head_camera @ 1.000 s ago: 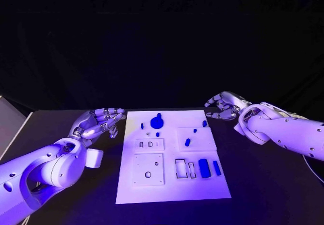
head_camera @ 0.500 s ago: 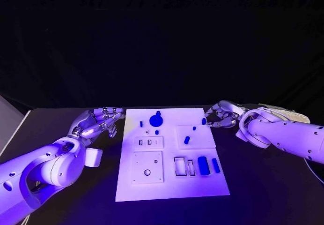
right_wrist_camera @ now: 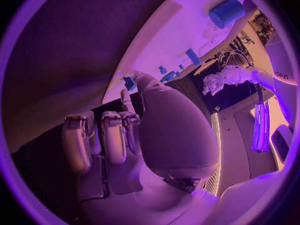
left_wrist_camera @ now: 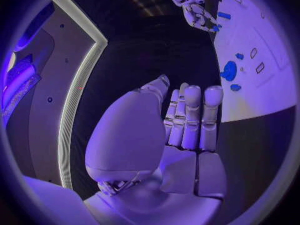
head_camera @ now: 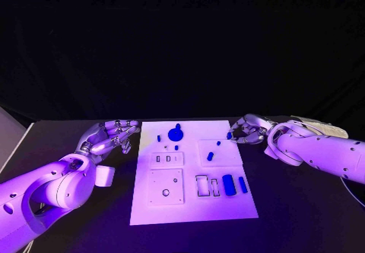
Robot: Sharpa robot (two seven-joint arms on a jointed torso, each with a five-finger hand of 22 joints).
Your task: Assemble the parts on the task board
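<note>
Touching a blue part (head_camera: 229, 135), right hand (head_camera: 249, 129) half-curled; left hand (head_camera: 110, 136) loosely open, empty.

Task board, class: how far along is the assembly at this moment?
Early stage. Blue parts lie loose on the task board; nothing looks clearly assembled. The right hand reaches at a small blue part by the board's edge; grip unclear. The left hand hovers beside the board, holding nothing.

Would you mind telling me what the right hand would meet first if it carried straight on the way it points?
Probably the small blue part at the task board's far right edge; the right hand is beside it, though depth is unclear.
</note>
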